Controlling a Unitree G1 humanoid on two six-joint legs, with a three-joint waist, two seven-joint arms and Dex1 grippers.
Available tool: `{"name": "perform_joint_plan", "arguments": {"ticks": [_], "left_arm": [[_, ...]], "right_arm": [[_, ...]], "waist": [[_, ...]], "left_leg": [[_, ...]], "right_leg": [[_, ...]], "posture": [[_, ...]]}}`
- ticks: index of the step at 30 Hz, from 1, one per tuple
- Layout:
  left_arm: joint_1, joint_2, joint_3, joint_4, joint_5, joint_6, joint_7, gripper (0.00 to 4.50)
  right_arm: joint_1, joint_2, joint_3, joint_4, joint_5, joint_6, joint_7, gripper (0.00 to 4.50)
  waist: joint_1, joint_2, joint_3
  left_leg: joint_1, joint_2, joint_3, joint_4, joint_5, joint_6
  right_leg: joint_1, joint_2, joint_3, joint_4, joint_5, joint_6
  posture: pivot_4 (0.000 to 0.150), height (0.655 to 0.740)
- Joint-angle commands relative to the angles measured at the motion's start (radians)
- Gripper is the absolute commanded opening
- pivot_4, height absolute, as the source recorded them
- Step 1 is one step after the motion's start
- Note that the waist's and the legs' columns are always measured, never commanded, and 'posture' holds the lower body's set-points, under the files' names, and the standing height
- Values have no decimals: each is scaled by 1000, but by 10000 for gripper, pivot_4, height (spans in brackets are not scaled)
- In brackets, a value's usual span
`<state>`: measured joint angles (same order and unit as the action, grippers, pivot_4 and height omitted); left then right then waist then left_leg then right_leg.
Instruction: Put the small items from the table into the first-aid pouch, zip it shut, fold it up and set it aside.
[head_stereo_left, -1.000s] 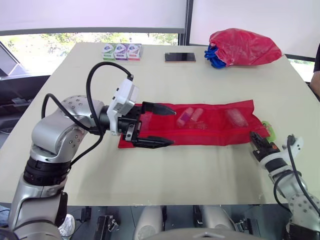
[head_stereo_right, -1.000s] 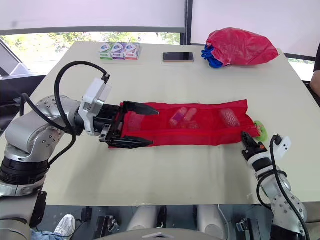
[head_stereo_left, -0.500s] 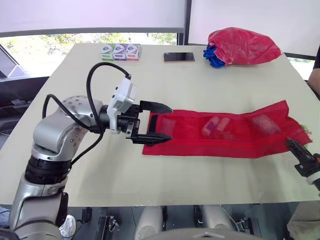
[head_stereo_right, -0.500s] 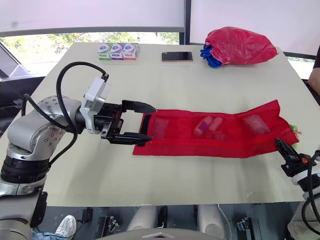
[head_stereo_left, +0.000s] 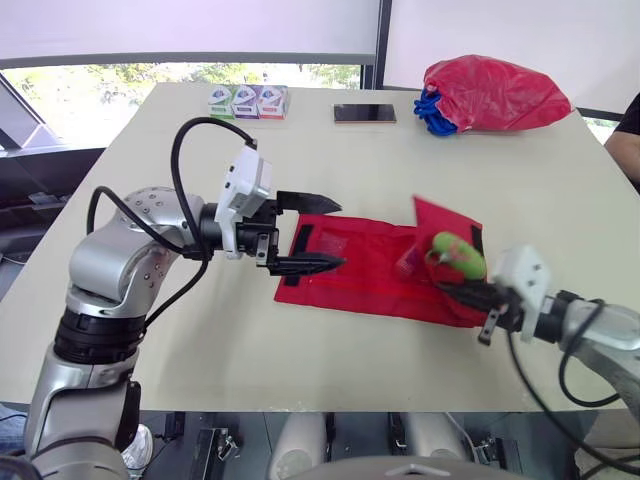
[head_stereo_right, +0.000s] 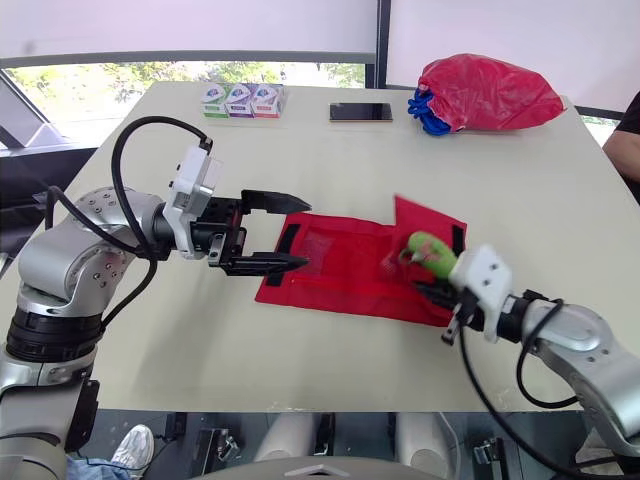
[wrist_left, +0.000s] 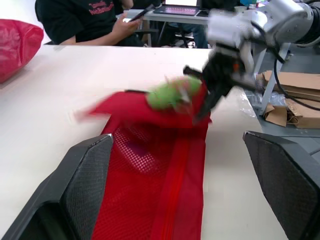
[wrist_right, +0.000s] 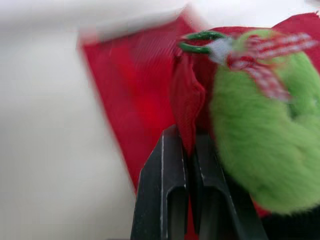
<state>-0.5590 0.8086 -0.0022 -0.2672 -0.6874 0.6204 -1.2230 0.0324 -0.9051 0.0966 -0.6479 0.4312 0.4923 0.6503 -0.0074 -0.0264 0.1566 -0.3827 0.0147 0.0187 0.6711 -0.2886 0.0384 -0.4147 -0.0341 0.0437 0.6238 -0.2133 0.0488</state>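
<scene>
The red mesh first-aid pouch (head_stereo_left: 350, 268) lies flat in the middle of the table, and its right end is lifted and folded over toward the left. My right gripper (head_stereo_left: 452, 291) is shut on that folded end (wrist_right: 186, 107), with a fuzzy green charm (head_stereo_left: 459, 255) hanging right beside the fingers (wrist_right: 170, 195). My left gripper (head_stereo_left: 340, 236) stands open at the pouch's left end, one finger on each side of its corner. In the left wrist view the pouch (wrist_left: 160, 185) runs away from me toward the green charm (wrist_left: 172, 92) and the right gripper (wrist_left: 212, 87).
At the table's back right lies a red bag (head_stereo_left: 495, 92) with blue cloth beside it. A phone (head_stereo_left: 364, 113) and three small boxes (head_stereo_left: 247, 101) sit along the back edge. A person's arm (head_stereo_left: 625, 130) shows at the right edge.
My right gripper has taken hold of the pouch's right end and carried it up and to the left, folding it over. The left gripper stays open at the left end.
</scene>
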Motion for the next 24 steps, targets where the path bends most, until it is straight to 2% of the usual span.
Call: {"name": "perform_joint_plan", "arguments": {"ticks": [1,2,4,6,9,10,17,24], "left_arm": [[12,10,35,-51,-9,-7,15,45000],[15,10,36,-56,-11,-6,19,45000],[29,11,47,-70,-22,5,34,45000],[45,12,60,-76,-28,12,48,45000],[71,14,75,-75,-31,15,63,45000],[81,15,80,-75,-33,17,67,45000],[185,7,136,1,-32,68,148,45000],[287,-10,181,173,27,85,258,45000]], "right_arm": [[-62,-6,76,26,-151,-66,20,4772],[-74,-2,84,35,-170,-71,24,8142],[-91,34,51,27,-130,-56,27,17743],[-102,72,-8,1,-40,-27,38,26037],[-109,82,-78,-41,71,15,86,42443],[-105,74,-99,-54,105,31,104,44643],[-116,20,-258,-20,230,50,206,44643],[-198,16,-356,59,344,56,290,44643]], "waist": [[-2,-1,0],[-3,-1,0],[-3,-1,0],[-3,-1,0],[-3,-2,1],[-3,-2,1],[-3,-2,1],[-5,-3,1]], "left_leg": [[0,0,0,0,0,0],[0,0,0,0,0,0],[0,0,0,1,0,0],[1,0,0,1,0,0],[1,1,-1,1,0,0],[1,1,-1,1,0,0],[1,1,0,1,0,0],[3,2,0,1,0,0]], "right_leg": [[0,0,0,0,0,0],[0,0,0,0,0,0],[0,0,0,1,0,0],[0,0,0,1,0,0],[1,1,-1,2,3,2],[1,1,-1,2,3,2],[1,0,-1,2,4,1],[2,0,-1,2,4,0]], "posture": [[1500,7400],[1500,7400],[1500,7400],[1500,7400],[1500,7400],[1500,7400],[1500,7400],[1500,7400]]}}
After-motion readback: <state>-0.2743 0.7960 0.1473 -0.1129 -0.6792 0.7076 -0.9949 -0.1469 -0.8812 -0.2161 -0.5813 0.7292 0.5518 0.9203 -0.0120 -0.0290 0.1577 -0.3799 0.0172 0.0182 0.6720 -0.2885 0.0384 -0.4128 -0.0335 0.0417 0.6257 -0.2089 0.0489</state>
